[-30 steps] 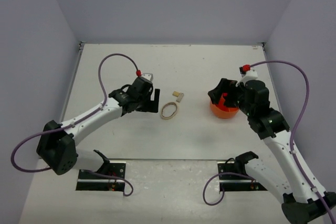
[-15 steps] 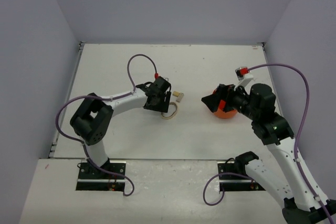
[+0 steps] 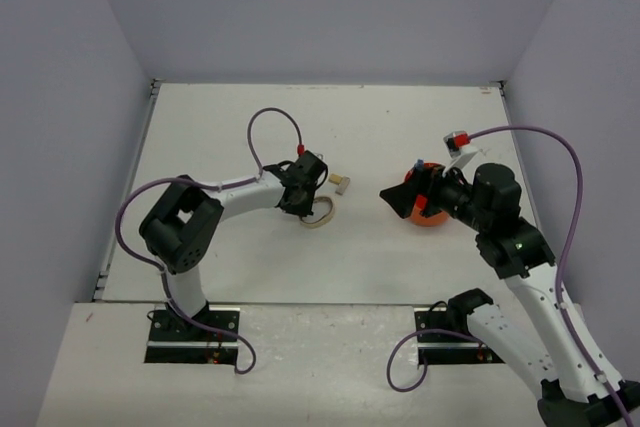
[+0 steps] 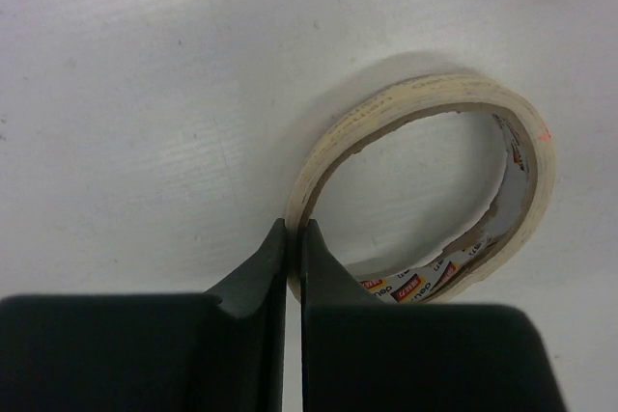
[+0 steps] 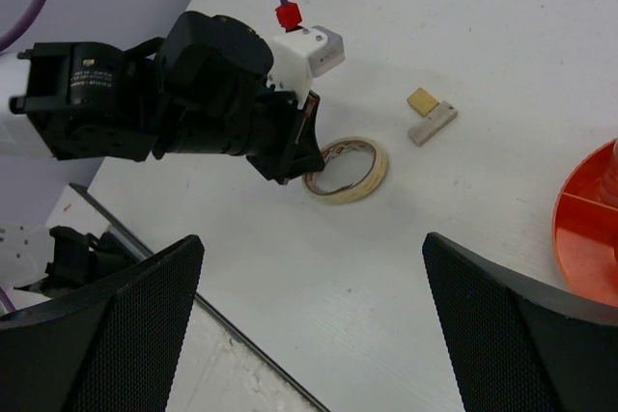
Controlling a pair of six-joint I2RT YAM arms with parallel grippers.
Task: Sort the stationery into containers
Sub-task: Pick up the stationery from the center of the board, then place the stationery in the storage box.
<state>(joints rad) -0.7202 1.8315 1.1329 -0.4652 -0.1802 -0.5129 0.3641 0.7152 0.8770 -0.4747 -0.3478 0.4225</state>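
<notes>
A tan ring of tape (image 4: 425, 96) lies on the white table, left of centre (image 3: 322, 214). My left gripper (image 4: 296, 229) is shut on the ring's near-left wall, one finger inside and one outside; the right wrist view shows the same grip (image 5: 294, 173). A tiny tan block (image 3: 340, 184) with a small yellow piece beside it (image 5: 421, 98) lies just beyond the ring. The orange pot (image 3: 432, 215) with inner dividers (image 5: 584, 238) stands right of centre. My right gripper (image 3: 395, 195) hovers just left of the pot, open and holding nothing (image 5: 311, 240).
Grey walls close in the table on the left, back and right. The table's near edge (image 5: 193, 301) runs close to the arm bases. The left arm's purple cable (image 3: 262, 127) arcs above its wrist.
The left arm swung in to the tape ring and its jaws closed on the ring's wall. The right gripper drifted slightly left, off the pot.
</notes>
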